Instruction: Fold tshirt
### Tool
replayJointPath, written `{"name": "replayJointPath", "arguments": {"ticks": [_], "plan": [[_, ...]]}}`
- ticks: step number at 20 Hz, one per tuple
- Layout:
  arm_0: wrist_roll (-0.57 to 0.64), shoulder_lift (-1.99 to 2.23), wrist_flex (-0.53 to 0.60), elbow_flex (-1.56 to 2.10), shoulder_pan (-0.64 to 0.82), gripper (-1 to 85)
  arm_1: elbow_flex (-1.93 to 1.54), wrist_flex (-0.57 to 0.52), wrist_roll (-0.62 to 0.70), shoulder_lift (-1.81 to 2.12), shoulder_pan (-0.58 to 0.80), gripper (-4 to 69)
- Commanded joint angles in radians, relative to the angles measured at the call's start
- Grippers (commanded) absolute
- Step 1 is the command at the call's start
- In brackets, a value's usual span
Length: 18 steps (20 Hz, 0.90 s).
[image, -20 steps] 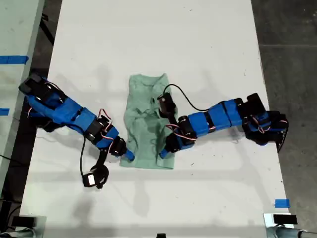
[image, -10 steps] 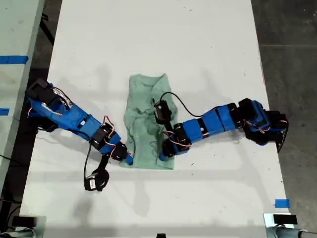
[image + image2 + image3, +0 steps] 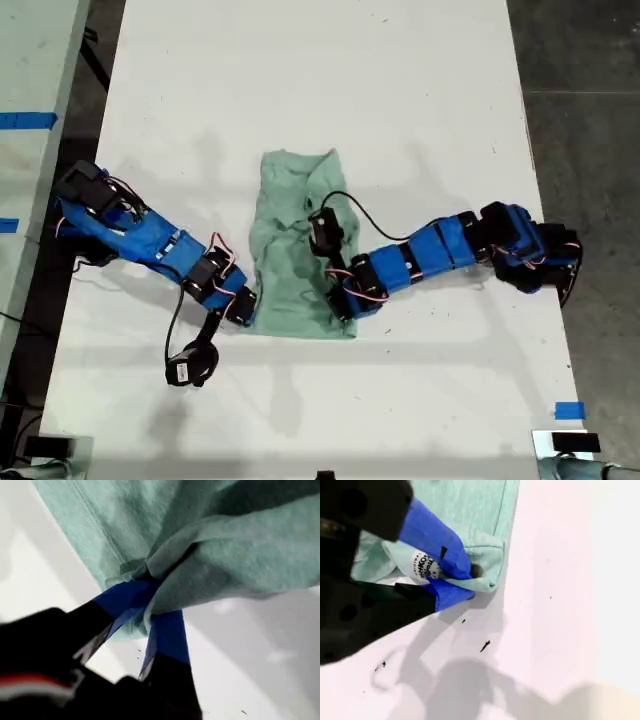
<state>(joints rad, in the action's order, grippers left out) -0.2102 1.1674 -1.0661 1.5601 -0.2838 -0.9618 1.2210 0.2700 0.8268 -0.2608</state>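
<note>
Two blue arms reach the tshirt point(image 3: 295, 240), which lies folded into a narrow strip, flat on the white worktop point(image 3: 320, 80) with its collar end away from both arm tips. One arm point(image 3: 150, 245) comes at the tshirt from the exterior view's left and ends at the hem corner on that side. The other arm point(image 3: 430, 255) comes from the exterior view's right and ends at the opposite hem corner. The wrist views do not settle which arm is which.

My first end effector point(image 3: 147, 587) is pinching a bunched gather of the tshirt's cloth between its blue tips, and the fabric puckers around the grip. My second end effector point(image 3: 462, 577) is clamped on a hemmed corner of the tshirt, with a small white label showing at the pinch and bare worktop just beside that corner.
</note>
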Motion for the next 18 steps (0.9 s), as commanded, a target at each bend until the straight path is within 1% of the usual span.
{"name": "replayJointPath", "arguments": {"ticks": [1, 3, 5, 7, 9, 11, 13, 16, 18], "plan": [[-0.011, 0.023, -0.069, -0.167, -0.037, 0.0, 0.057, 0.034, -0.028, 0.101, -0.094, -0.6], [-0.046, 0.023, -0.04, -0.229, -0.075, 0.0, 0.095, 0.041, -0.063, 0.115, -0.155, -0.5], [-0.067, 0.023, -0.021, -0.27, -0.097, 0.0, 0.097, 0.072, -0.061, 0.16, -0.158, -0.5], [-0.058, 0.052, -0.043, -0.287, -0.084, 0.0, 0.098, 0.106, -0.005, 0.212, -0.103, -0.5], [-0.031, 0.126, -0.081, -0.281, -0.052, 0.1, 0.098, 0.117, 0.08, 0.267, -0.032, -0.5], [0.014, 0.218, -0.13, -0.255, 0.005, 0.1, 0.098, 0.161, 0.16, 0.321, 0.054, -0.5], [0.092, 0.288, -0.196, -0.245, 0.109, 0.1, 0.087, 0.196, 0.235, 0.368, 0.149, -0.5], [0.235, 0.348, -0.215, -0.222, 0.281, 0.1, 0.086, 0.221, 0.337, 0.39, 0.273, -0.5], [0.316, 0.341, -0.215, -0.21, 0.377, 0.1, 0.075, 0.216, 0.393, 0.388, 0.342, -0.5]]}}
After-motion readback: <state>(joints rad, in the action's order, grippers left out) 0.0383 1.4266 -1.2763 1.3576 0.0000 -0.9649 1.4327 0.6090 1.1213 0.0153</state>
